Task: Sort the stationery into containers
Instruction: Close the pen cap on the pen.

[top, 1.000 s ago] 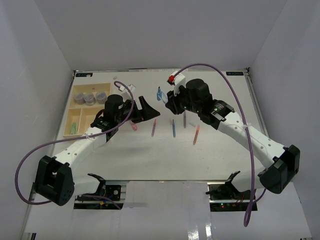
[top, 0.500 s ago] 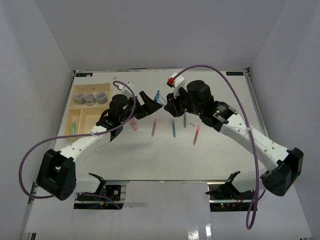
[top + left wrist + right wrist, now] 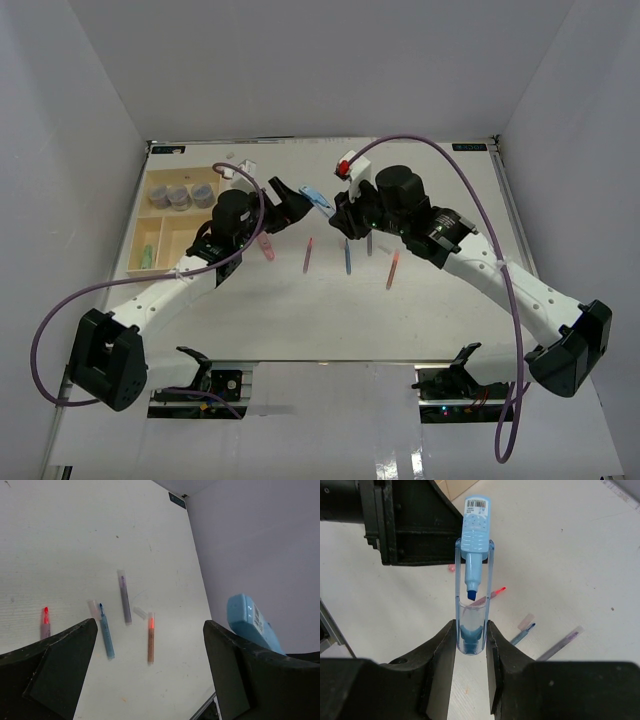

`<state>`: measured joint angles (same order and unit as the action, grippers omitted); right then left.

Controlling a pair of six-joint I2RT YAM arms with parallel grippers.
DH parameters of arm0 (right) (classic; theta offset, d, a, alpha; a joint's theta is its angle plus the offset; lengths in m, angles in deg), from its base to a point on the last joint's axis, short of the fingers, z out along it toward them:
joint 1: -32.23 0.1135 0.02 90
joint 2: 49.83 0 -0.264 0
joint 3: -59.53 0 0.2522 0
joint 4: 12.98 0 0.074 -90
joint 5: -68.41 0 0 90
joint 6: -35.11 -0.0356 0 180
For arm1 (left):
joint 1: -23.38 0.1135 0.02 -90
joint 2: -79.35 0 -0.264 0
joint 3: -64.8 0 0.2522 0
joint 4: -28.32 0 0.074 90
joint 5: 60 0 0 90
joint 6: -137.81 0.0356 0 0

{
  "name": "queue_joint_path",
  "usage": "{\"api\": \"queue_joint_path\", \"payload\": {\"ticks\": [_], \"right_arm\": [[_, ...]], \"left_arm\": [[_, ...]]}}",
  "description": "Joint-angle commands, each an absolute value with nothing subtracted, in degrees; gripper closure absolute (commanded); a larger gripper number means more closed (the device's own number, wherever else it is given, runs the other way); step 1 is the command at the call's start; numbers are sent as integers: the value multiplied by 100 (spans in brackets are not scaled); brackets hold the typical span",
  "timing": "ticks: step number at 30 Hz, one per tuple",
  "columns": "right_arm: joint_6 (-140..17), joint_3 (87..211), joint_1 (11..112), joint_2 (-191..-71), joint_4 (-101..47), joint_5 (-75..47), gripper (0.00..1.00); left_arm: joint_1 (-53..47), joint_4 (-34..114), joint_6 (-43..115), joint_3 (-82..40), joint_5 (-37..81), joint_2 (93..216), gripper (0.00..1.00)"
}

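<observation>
Light-blue marker (image 3: 472, 570) is up in the air, clamped in the right tool (image 3: 471, 637) facing the wide-apart left tool (image 3: 150, 624), so only three pots (image 3: 178, 195) and a green pen (image 3: 147, 255) are in the tray (image 3: 135, 240), with five pens (image 3: 347, 258) left on the surface.

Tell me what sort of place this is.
Probably a robotics lab test cell: white table boxed in by blank walls, left arm and right arm bolted at its near edge, a compartment tray.
</observation>
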<state>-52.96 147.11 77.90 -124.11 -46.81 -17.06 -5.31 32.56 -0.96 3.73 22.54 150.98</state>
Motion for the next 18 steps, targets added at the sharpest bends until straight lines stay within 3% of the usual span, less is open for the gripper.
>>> {"api": "queue_joint_path", "payload": {"ticks": [1,18], "right_arm": [[-5278,14624,7837,-12260,-4607,-1641,85],[-5278,14167,7925,-12049,-4010,-1571,85]], "left_arm": [[-545,3136,0,402,2516,14773,2],[-545,3180,-17,508,2385,14658,2]]}}
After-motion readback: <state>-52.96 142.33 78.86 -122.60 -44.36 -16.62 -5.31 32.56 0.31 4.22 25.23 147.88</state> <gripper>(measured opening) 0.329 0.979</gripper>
